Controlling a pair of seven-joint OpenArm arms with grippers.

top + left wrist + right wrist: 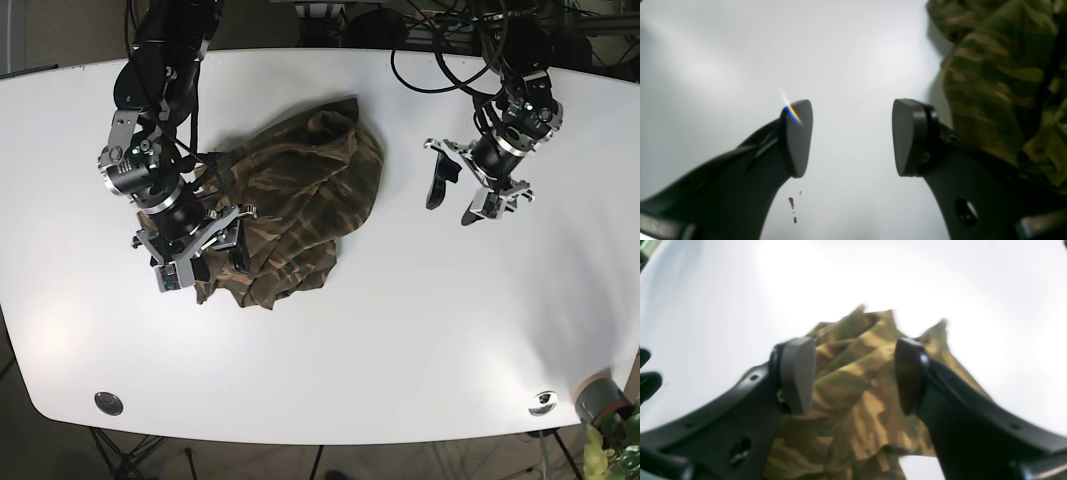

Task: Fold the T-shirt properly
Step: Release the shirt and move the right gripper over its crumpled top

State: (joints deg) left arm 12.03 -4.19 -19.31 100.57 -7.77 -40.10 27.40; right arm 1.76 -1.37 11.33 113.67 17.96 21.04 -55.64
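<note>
The camouflage T-shirt lies crumpled on the white surface. The right claw hangs released over its edge — the left claw is released too, well apart.

crumpled camo T-shirt on white table, right gripper spread over its lower-left edge, left gripper spread apart, off the cloth

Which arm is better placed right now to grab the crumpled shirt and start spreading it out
The right. The right gripper hangs open directly over the T-shirt, cloth between its fingers. The left gripper, also open, is over bare table, apart from the shirt's edge.
</note>
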